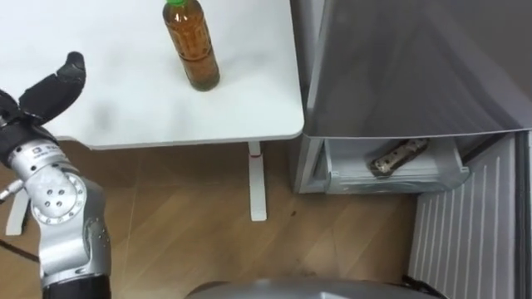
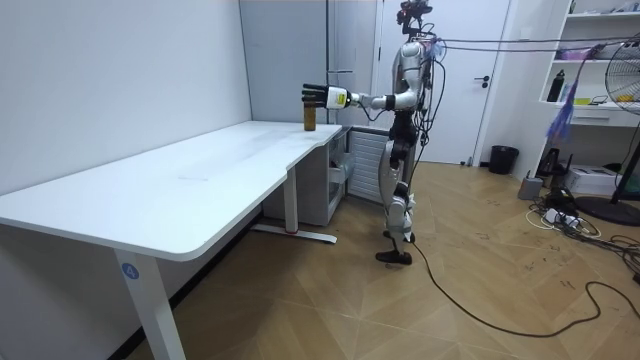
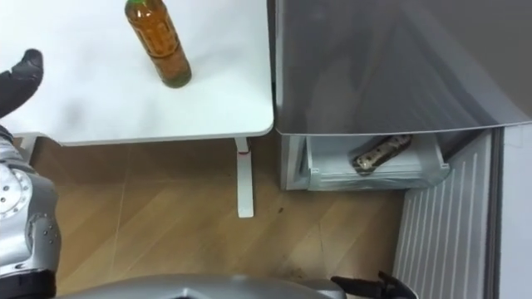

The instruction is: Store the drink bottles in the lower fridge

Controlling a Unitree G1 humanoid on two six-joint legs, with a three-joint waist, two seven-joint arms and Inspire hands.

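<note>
**1 bottle left on the table, open hand reaching for it**

The left hand (image 1: pixel 51 85) hangs above the white table (image 1: pixel 125 116) near its front edge, fingers straight and spread wide, holding nothing. The tea bottle (image 1: pixel 192 47) stands upright at about 3 o'clock from that hand, well apart from it, close to the table's far right corner. The spread fingers look like preparation for wrapping the bottle's body from the side.

At 3 o'clock from the table sits the grey fridge (image 1: pixel 416 58), just beside the table's end. Its lower drawer (image 1: pixel 391 178) is pulled out, and its door (image 1: pixel 470 224) is swung open at 5 o'clock. A second bottle (image 1: pixel 399 156) lies on its side in the drawer, so it is probably left open to take the next drink.

In the room view the robot stands at the table's end by the fridge, left arm stretched out level over the tabletop.
</note>
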